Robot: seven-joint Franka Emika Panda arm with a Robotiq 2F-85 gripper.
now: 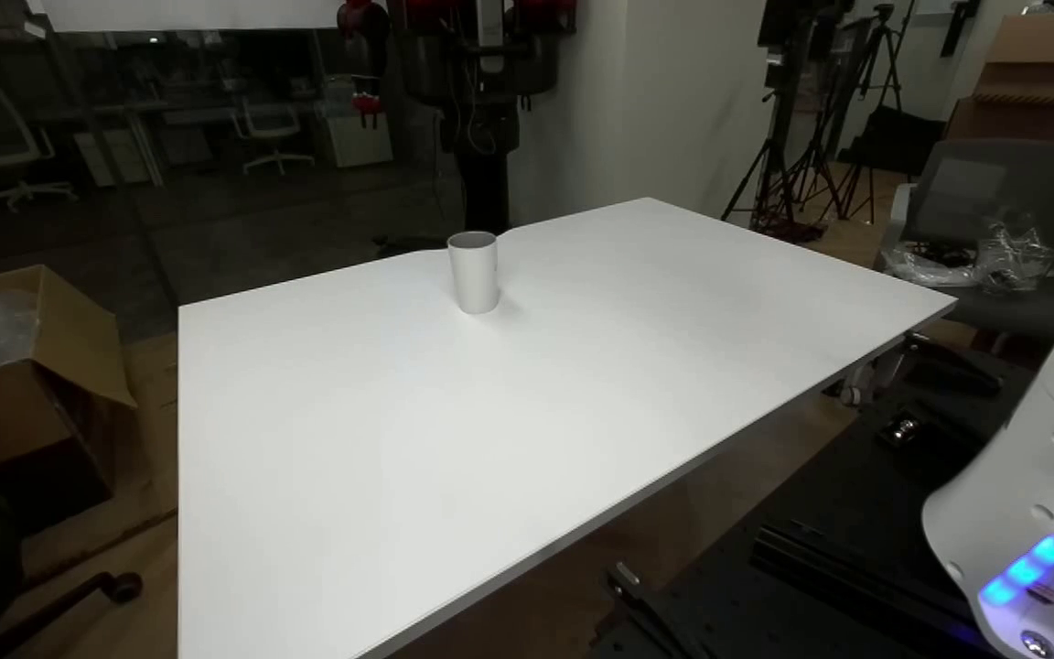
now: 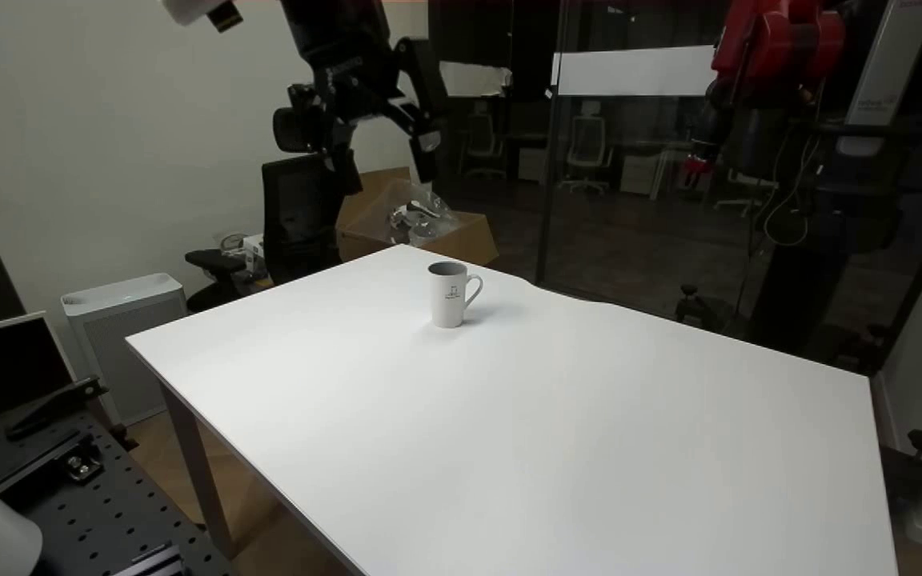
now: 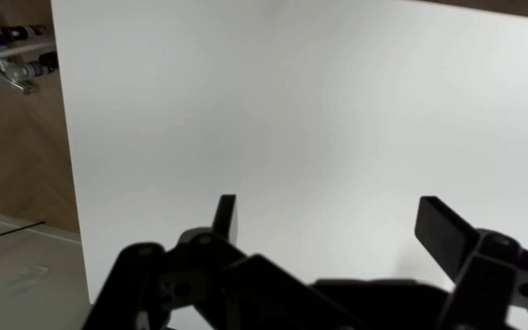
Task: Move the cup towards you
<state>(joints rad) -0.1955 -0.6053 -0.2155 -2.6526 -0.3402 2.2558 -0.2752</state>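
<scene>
The cup is a white mug with a grey inside, standing upright on the white table; it shows in both exterior views, the cup (image 1: 475,275) and the same cup (image 2: 446,300), where its handle and a small dark print show. My gripper (image 2: 387,172) is high above the table, up and to the left of the cup in that exterior view. In the wrist view the gripper (image 3: 328,201) is open, fingers wide apart with only table surface between them. The cup is not clearly seen in the wrist view; a faint shadow lies by the right finger.
The white table (image 1: 527,412) has edges that also show in the wrist view (image 3: 154,91). The robot's white base (image 1: 1039,513) stands on a black perforated bench (image 2: 93,512). A cardboard box (image 1: 60,366), chairs and a red robot (image 2: 781,48) stand around the table.
</scene>
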